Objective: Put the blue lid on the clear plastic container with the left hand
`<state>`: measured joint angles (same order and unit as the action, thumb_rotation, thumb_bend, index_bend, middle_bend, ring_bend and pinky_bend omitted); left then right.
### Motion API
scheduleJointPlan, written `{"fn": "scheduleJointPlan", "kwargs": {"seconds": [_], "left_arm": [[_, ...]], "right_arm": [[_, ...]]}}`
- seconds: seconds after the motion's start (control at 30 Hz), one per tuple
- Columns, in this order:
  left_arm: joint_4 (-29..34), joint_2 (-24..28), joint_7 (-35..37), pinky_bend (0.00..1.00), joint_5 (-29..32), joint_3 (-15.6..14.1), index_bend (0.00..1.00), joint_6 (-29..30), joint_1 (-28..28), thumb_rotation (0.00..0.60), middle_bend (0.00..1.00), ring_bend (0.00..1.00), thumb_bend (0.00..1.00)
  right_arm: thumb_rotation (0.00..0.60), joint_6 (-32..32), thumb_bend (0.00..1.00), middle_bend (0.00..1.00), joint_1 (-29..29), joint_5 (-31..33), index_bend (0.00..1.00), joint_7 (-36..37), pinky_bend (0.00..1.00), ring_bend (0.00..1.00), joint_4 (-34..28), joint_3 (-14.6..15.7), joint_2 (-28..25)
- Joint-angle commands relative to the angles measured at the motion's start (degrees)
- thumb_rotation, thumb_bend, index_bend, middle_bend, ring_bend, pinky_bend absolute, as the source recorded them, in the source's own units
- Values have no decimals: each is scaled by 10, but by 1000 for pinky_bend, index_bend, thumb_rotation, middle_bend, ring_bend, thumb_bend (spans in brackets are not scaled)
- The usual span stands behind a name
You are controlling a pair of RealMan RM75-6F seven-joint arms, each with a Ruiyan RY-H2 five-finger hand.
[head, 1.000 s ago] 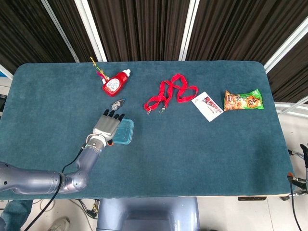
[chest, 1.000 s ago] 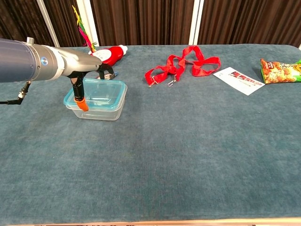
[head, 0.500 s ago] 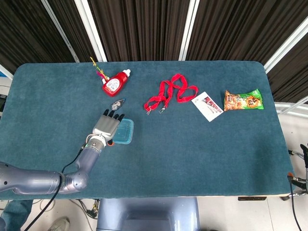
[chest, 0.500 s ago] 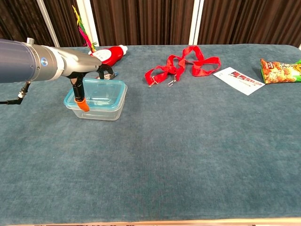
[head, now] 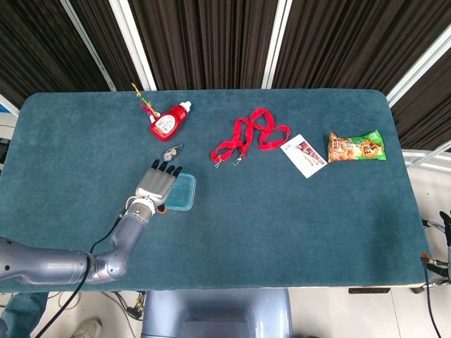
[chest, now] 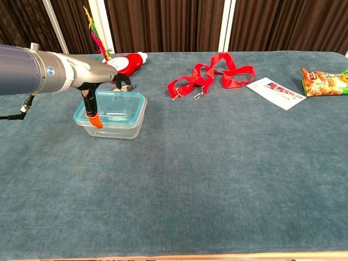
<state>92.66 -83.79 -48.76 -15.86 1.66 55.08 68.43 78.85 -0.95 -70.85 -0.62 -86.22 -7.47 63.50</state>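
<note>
While lidded, container [chest: 115,123] looks empty.

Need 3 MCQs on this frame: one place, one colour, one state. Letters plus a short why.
1. Where does the clear plastic container sit?
A. table's left part
B. centre
C. right edge

2. What colour is the lanyard?
A. blue
B. red
C. green

3. The blue lid is:
A. flat on the table
B. propped against the bottle
C. on top of the container

Answers:
1. A: it stands on the left part, near the ketchup bottle.
2. B: red strap loops lie mid-table.
3. C: the lid lies on the container's rim, the left hand over its left side.
</note>
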Motion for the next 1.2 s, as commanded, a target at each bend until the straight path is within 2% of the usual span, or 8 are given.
{"fn": "scheduleJointPlan", "kwargs": {"seconds": [0.03,0.57,0.87,1.0,1.2], "left_arm": [[0,0,0,0,-1,0,0,0,-1,600,85,0,114],[9,7,-1,0,-20,0,0,8,-6,600,83,0,113],[21,20,8,0,-56,-4,0,8,-16,600,86,0,114],[33,34,22,0,-97,-6,0,4,-24,600,89,0,115],[36,62,59,0,-203,-13,0,-10,-42,600,93,0,131]], "right_arm": [[600,0,312,51,0,0,71,0,0,42,0,0,0],[600,-4,312,51,-2,1,71,-5,0,42,-2,1,1],[600,-7,311,51,-2,7,72,-10,0,42,-5,1,1],[600,-7,312,51,-2,9,72,-10,0,42,-6,1,0],[600,-7,312,51,-2,11,71,-10,0,42,-6,0,-1]]}}
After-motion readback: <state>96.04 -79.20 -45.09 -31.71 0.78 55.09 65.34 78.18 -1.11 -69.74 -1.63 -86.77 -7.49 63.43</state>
